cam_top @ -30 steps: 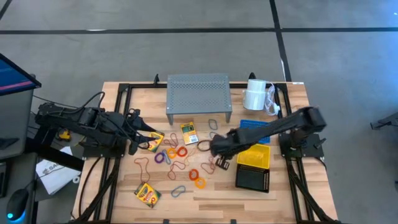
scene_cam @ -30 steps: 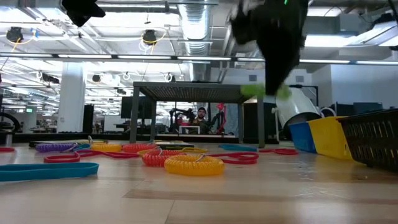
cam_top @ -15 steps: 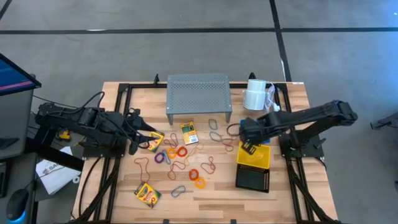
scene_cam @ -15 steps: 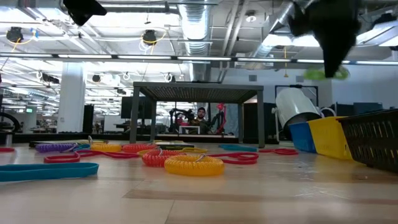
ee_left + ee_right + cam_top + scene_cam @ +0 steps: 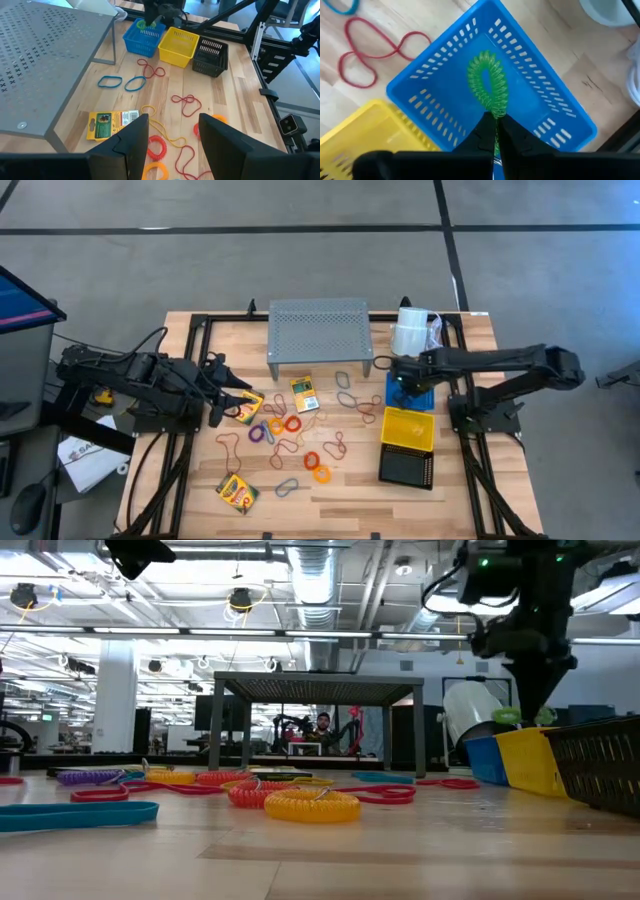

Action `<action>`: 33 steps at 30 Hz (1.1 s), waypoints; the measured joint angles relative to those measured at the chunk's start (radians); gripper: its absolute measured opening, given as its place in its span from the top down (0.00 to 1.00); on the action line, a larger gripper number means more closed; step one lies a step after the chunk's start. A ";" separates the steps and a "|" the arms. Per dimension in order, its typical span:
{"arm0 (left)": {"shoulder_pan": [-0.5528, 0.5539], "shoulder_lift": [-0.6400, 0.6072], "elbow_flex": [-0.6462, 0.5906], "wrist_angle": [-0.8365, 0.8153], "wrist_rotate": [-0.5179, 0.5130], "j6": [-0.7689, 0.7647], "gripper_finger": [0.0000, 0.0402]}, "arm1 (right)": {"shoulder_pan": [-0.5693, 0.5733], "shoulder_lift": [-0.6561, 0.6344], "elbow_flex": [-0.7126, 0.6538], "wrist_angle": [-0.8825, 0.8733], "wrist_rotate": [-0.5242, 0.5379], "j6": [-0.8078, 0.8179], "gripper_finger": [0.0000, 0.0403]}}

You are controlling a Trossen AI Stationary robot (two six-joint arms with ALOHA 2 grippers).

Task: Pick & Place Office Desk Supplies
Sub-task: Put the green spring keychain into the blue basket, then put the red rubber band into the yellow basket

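One green coil loop (image 5: 489,85) hangs pinched in the right gripper (image 5: 493,131), jaws clamped tight on its end, directly over the blue basket (image 5: 445,65); loop dangles w/ its lower part inside the basket opening, can't tell if it touches the floor. In low view the loop (image 5: 507,717) shows just above the basket's rim. Blue basket (image 5: 412,387) sits at the table's right-back, touching the yellow basket (image 5: 408,427), which touches the black basket (image 5: 405,467) nearer the front edge – three in a row. White hollow container (image 5: 408,332) just behind the blue one; grey perforated shelf (image 5: 319,332) at back centre. Rest of the loops – red, orange, purple, blue – lie scattered mid-table, e.g. a red one (image 5: 335,446) beside the yellow basket's left. Crayon boxes: one (image 5: 304,394) in front of the shelf, one (image 5: 237,493) near front-left. Left gripper (image 5: 232,402) waits raised at the table's left, by a third crayon box (image 5: 248,405), fingers (image 5: 129,141) spread apart, holding nothing.
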 joint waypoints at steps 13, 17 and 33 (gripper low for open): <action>0.000 0.000 0.000 0.000 -0.004 -0.001 0.58 | -0.033 0.174 0.000 0.017 -0.021 -0.098 0.99; 0.000 0.000 0.000 0.000 -0.004 -0.001 0.58 | -0.032 0.181 0.000 0.027 -0.016 -0.098 0.96; 0.000 0.000 0.000 -0.001 -0.003 0.001 0.58 | -0.028 0.072 0.000 0.022 -0.020 -0.078 0.55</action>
